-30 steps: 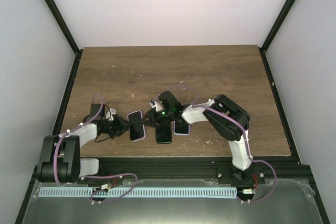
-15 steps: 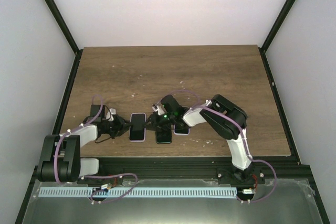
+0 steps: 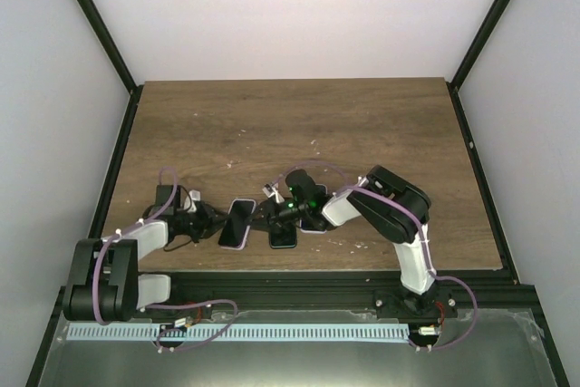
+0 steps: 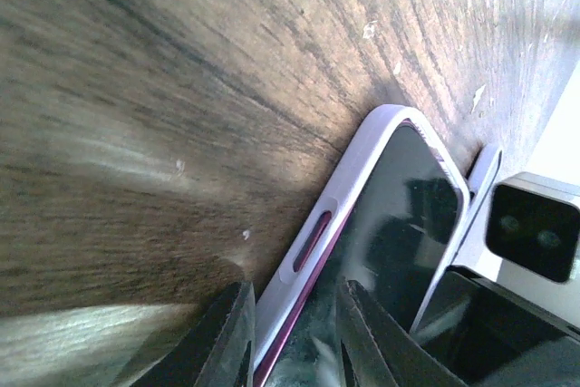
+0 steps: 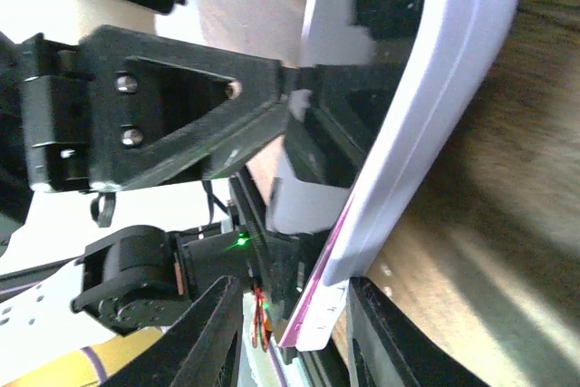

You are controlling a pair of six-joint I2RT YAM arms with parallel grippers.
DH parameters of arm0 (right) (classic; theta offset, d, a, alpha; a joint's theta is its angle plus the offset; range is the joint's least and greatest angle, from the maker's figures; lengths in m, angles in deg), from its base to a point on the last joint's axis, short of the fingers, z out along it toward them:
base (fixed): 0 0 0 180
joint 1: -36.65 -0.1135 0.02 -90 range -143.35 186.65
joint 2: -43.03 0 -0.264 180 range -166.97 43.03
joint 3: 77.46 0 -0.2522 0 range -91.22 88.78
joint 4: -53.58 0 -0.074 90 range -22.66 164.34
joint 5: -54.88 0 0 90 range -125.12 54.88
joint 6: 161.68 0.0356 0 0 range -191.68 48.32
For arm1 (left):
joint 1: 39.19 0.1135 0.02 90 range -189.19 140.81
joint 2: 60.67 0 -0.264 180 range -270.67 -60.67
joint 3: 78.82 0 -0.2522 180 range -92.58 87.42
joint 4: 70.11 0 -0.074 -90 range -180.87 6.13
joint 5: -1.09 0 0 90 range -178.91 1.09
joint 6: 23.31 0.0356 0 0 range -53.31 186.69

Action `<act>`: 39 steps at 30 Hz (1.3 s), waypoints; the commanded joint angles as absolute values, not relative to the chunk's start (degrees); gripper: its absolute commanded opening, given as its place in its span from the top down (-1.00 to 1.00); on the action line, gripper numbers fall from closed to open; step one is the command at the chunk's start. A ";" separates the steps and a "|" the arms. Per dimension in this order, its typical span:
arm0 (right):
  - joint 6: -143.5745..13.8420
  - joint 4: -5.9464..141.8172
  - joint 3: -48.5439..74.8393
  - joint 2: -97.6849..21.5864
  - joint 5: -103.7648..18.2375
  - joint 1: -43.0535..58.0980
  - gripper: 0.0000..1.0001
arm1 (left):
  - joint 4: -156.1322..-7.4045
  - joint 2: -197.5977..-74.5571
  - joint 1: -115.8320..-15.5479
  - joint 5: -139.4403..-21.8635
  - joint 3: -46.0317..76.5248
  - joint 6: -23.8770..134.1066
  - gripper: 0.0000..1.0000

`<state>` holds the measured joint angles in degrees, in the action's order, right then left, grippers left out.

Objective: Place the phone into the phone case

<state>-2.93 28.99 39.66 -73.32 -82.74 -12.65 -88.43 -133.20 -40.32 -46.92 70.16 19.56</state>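
Note:
A phone with a dark screen (image 4: 399, 224) and magenta edge sits inside the lilac phone case (image 3: 236, 224), which lies tilted on the table near the front edge. My left gripper (image 3: 214, 221) holds the case's left long edge. In the left wrist view its fingertips (image 4: 294, 333) pinch the lilac rim (image 4: 362, 169) and the screen. My right gripper (image 3: 265, 217) is at the case's right side. In the right wrist view its jaws (image 5: 294, 333) stand apart around a corner of the case (image 5: 435, 88), and the magenta phone edge (image 5: 313, 310) shows there.
Two more phones lie just right of the case: a dark one (image 3: 283, 235) and one in a light case (image 3: 314, 221), under the right arm. The table's front edge and black rail (image 3: 299, 274) run close in front of the grippers.
The cased phone has swung from upright to leaning with its far end to the right. My right gripper has moved slightly toward the front edge, against its right side. My left gripper stays on it.

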 commanded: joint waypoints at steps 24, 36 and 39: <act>-13.26 45.89 30.43 -70.46 -77.21 -13.79 0.30 | -85.18 -131.86 -44.11 -37.33 73.24 13.81 0.44; -18.32 58.19 28.21 -68.95 -70.54 -13.50 0.81 | -88.94 -131.38 -43.98 -38.54 69.15 15.60 0.33; -16.42 53.10 30.21 -67.99 -73.55 -12.74 0.85 | -92.57 -129.62 -42.65 -37.92 66.94 17.47 0.25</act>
